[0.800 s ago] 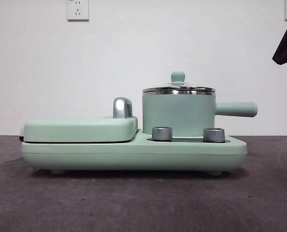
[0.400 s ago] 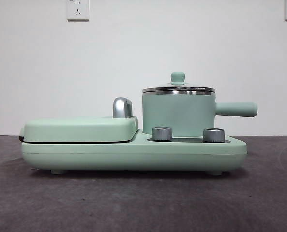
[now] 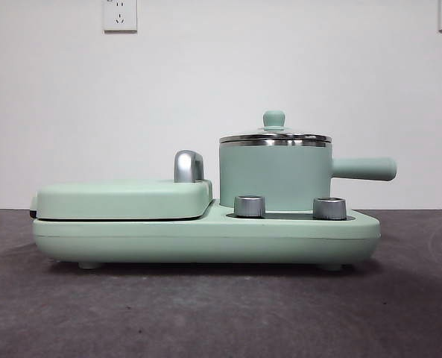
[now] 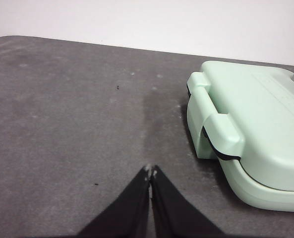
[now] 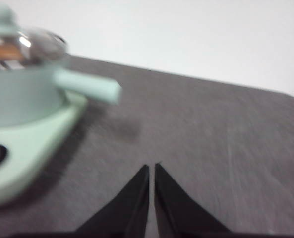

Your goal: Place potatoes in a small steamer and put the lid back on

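Sitting closed, the lid (image 3: 274, 136) is covering the small steamer (image 3: 274, 174); orange-brown potatoes (image 5: 2, 51) are showing blurrily through its glass, suggesting completion. Left gripper (image 4: 150, 171) and right gripper (image 5: 151, 168) are pinched together, empty, over the table (image 3: 206, 313).

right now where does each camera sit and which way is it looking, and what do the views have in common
Front view: low, at about table height, looking level across at the small steamer with the lid on it; no arm shows.
Left wrist view: on the left arm, looking down past the left gripper, jaws shut, at the table and the grill plate.
Right wrist view: on the right arm, blurred, behind the right gripper, jaws shut, facing the steamer's handle.
Shared: front and right wrist views both show steamer, lid and handle.
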Tool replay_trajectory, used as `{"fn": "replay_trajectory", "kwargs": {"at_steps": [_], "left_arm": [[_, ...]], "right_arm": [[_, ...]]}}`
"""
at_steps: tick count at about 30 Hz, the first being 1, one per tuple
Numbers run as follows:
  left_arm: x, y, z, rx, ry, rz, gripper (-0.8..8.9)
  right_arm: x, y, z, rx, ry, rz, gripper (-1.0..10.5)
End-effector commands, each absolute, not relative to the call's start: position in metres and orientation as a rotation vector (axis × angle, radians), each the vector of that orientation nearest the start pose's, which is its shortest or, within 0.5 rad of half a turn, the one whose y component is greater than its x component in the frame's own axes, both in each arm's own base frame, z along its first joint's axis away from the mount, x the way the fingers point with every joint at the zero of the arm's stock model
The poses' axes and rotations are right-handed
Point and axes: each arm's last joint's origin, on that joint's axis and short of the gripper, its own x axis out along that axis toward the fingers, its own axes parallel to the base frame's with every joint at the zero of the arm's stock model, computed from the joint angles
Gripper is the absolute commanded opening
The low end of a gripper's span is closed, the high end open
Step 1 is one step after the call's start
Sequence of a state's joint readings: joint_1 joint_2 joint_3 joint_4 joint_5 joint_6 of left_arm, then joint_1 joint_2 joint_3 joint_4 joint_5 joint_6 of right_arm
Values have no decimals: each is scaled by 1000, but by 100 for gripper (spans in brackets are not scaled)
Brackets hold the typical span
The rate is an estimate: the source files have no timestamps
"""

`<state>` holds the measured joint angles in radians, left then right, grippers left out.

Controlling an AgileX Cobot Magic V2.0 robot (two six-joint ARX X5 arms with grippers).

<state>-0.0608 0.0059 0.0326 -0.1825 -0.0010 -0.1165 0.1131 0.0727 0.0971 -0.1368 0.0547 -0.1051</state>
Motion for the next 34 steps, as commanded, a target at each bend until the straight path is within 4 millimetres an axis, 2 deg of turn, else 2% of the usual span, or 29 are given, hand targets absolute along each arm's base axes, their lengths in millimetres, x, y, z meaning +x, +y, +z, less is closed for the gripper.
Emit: {"fn": "replay_trajectory", "kwargs": {"at_steps": [1,5,34], "left_arm": [[95,-6,152,-111,175,-49,6],[95,-6,152,-111,175,-48,6],[95,-6,152,-111,175,-48,6]], "right_arm": [[97,8,163,-109,48,42,15],[97,7,158,-104,84,33,15],[97,8,159,-92,79,44,15]]}}
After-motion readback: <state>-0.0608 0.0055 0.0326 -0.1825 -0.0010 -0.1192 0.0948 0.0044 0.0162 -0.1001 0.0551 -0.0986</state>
